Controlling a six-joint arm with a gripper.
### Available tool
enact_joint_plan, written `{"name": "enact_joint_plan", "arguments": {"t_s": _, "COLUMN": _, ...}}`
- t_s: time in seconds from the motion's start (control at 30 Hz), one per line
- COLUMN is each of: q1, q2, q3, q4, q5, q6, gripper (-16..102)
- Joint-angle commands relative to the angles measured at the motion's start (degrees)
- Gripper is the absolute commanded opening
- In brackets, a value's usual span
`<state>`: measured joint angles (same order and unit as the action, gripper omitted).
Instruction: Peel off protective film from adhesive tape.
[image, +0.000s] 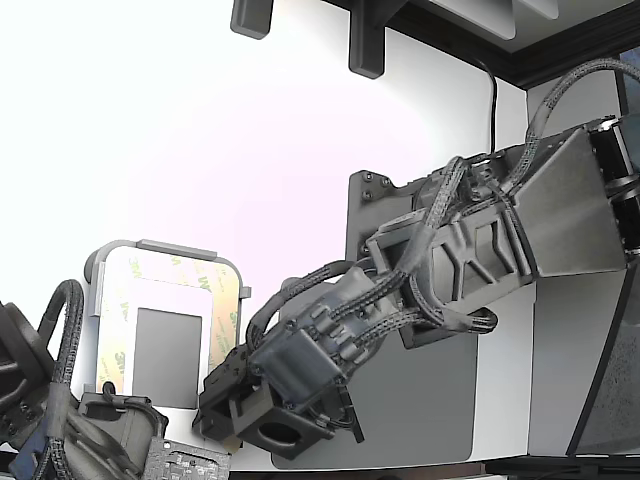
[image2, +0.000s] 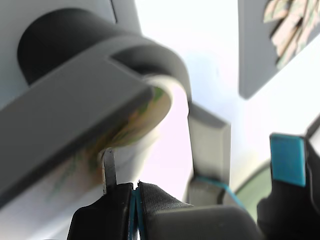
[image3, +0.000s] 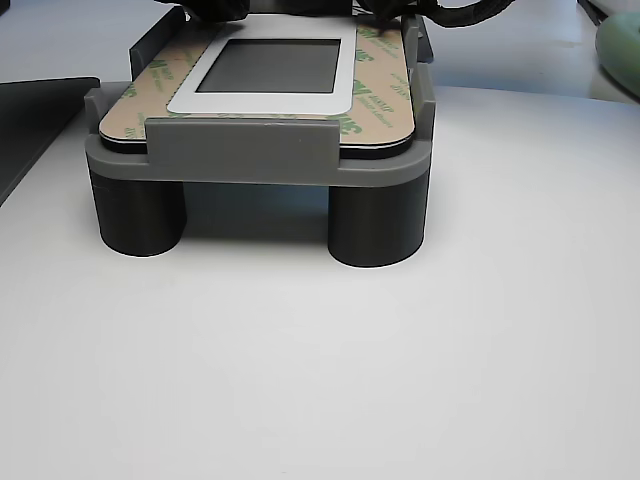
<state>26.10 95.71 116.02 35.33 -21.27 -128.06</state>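
The adhesive tape (image: 170, 268) forms a frame around a grey square on a light grey raised fixture (image: 150, 247). It is faced with the cream, green-printed protective film (image: 226, 305), which lies flat in the other view (image3: 375, 90). My gripper (image: 220, 385) sits at the frame's corner at the lower right in the exterior view. In the wrist view its fingertips (image2: 136, 192) are pressed together just under the film's rounded corner (image2: 150, 107), and a thin grey tab (image2: 109, 170) stands beside them. Whether film is pinched does not show.
A large dark grey mat (image: 420, 400) lies under my arm. A second arm (image: 60, 420) rests at the exterior view's lower left. Cream scraps lie on a dark panel (image2: 280, 35). The fixture (image3: 240, 150) stands on dark round legs (image3: 375, 225).
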Motion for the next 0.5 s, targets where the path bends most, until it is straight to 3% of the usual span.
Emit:
{"name": "enact_joint_plan", "arguments": {"t_s": 0.0, "q1": -2.72, "q2": 1.76, "q3": -2.81, "q4": 0.97, "q5": -1.32, "q6": -1.32, "gripper": -2}}
{"name": "enact_joint_plan", "arguments": {"t_s": 0.13, "q1": -5.98, "q2": 1.58, "q3": -5.54, "q4": 5.01, "q5": -3.16, "q6": -3.69, "gripper": 0}}
{"name": "enact_joint_plan", "arguments": {"t_s": 0.37, "q1": -8.96, "q2": 7.82, "q3": -2.64, "q4": 6.33, "q5": -3.43, "q6": 1.32, "gripper": 2}}
{"name": "enact_joint_plan", "arguments": {"t_s": 0.47, "q1": -10.81, "q2": 13.18, "q3": -0.44, "q4": 7.21, "q5": -3.08, "q6": 7.91, "gripper": 9}}
